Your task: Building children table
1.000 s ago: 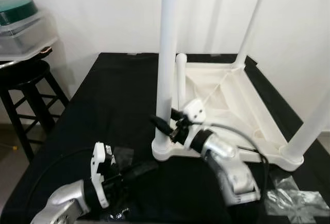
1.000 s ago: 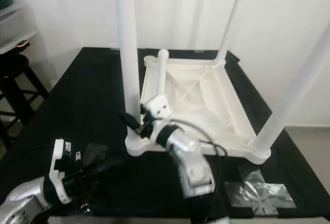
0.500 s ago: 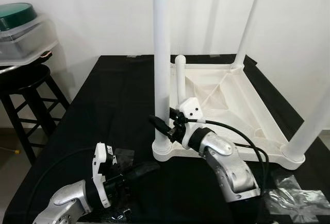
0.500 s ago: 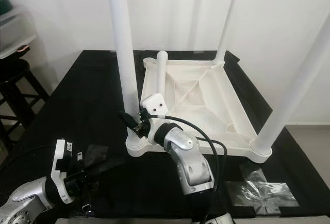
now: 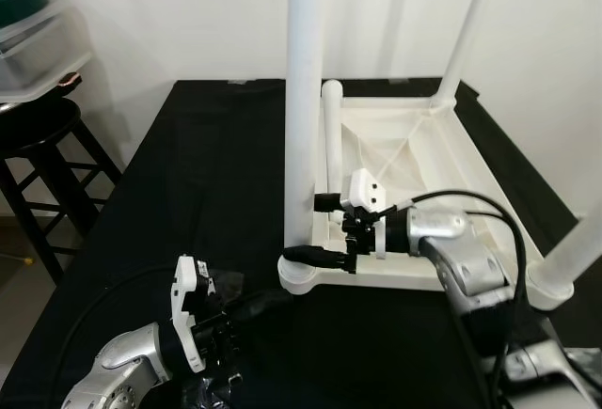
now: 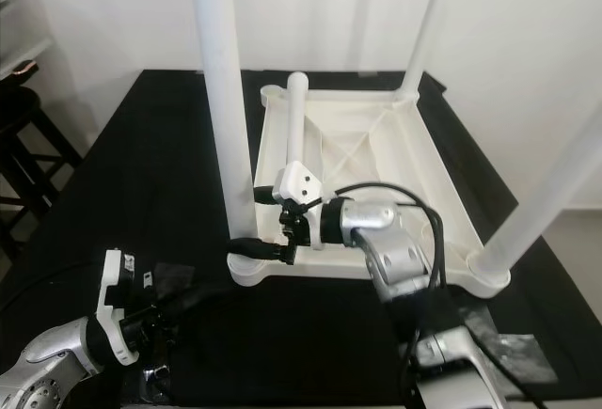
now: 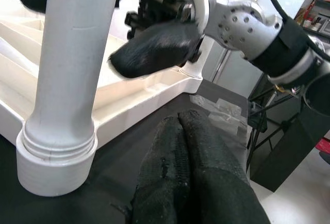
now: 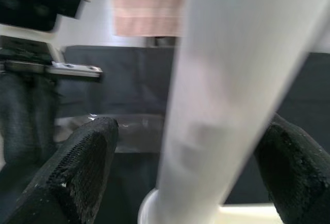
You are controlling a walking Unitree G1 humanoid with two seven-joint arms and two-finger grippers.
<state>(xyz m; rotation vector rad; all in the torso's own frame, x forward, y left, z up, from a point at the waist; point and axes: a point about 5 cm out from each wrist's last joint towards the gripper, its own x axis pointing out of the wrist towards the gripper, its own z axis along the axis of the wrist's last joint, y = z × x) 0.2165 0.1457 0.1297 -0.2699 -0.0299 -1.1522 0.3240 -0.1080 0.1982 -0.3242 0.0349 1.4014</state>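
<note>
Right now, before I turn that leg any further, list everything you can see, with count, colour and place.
Table top: one, white, upside down on the black surface.
Screwed-in legs: three, white, upright at the near-left, far-right and near-right corners.
Loose leg: one, white, shorter in view, just behind the near-left leg.
Work surface: one, black.
Stool: one, black, at the left.
Container: one, clear with green lid, on the stool.
Left gripper: fingers shut, empty, low at the near-left.
Right gripper: fingers open either side of the near-left leg.

The near leg (image 5: 303,99) runs off the picture's top, and in my right wrist view it is badly blurred.
</note>
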